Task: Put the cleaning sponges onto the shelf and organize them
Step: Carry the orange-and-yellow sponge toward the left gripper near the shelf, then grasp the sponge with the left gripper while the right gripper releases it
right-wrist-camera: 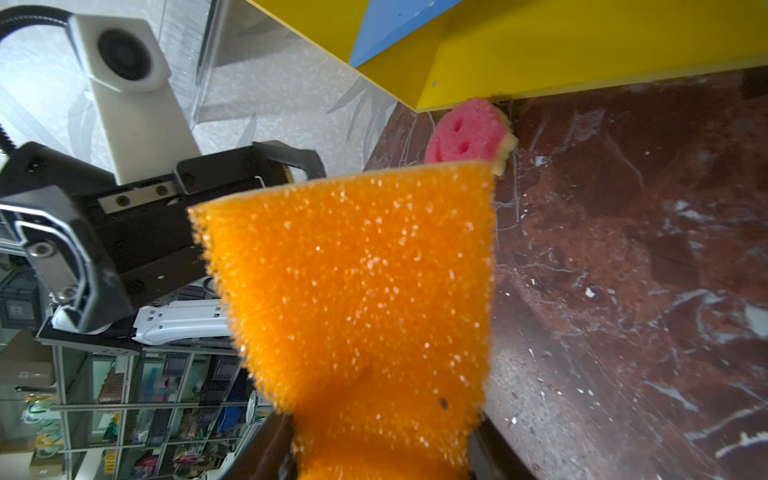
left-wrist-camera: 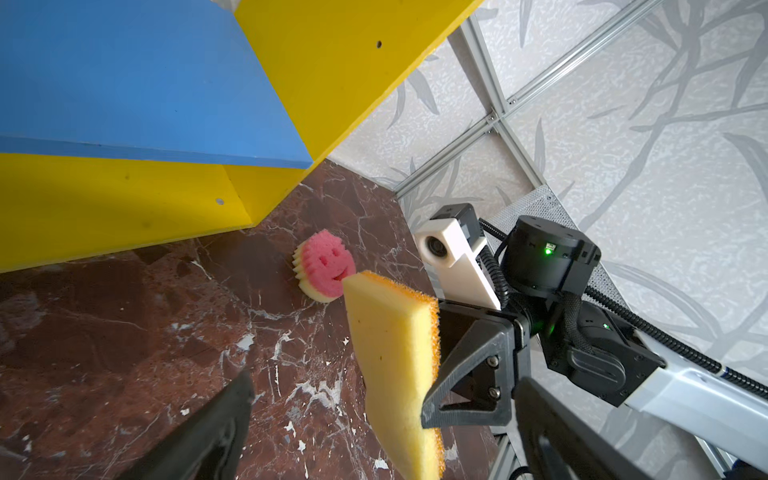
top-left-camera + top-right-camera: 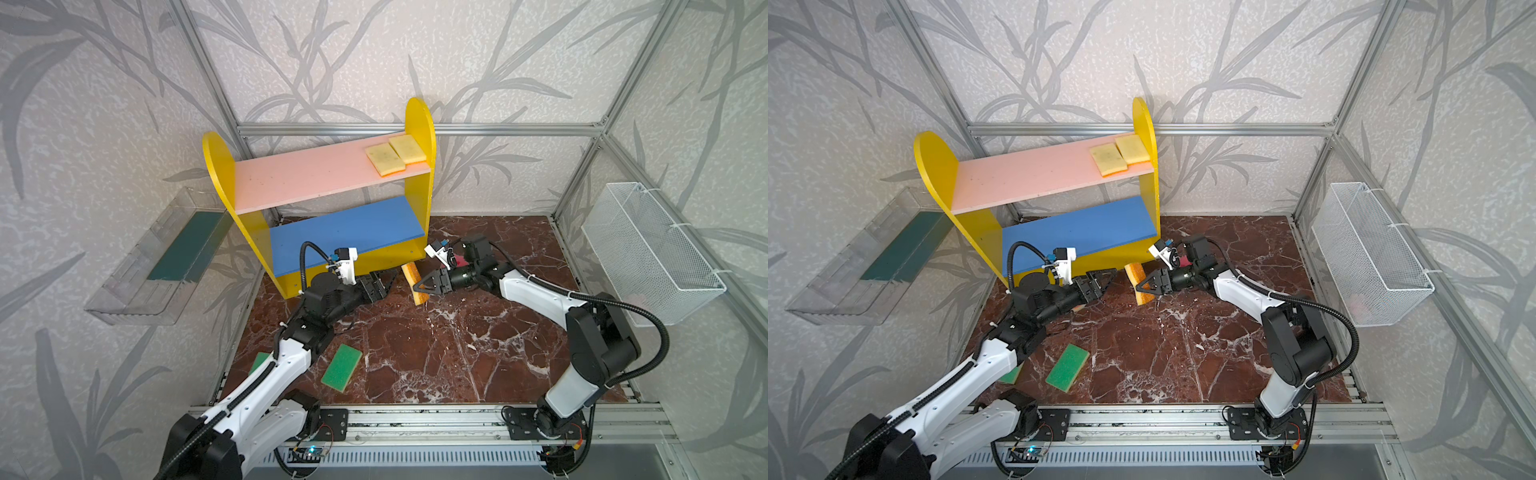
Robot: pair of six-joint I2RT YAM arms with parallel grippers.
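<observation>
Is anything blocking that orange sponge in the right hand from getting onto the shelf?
Nothing visible does. The right hand holds the orange sponge before the shelf, whose blue board is bare; the open left hand sits beside, not between.

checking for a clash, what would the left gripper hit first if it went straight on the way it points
Probably the orange-faced sponge that the right gripper holds; depth is unclear.
</observation>
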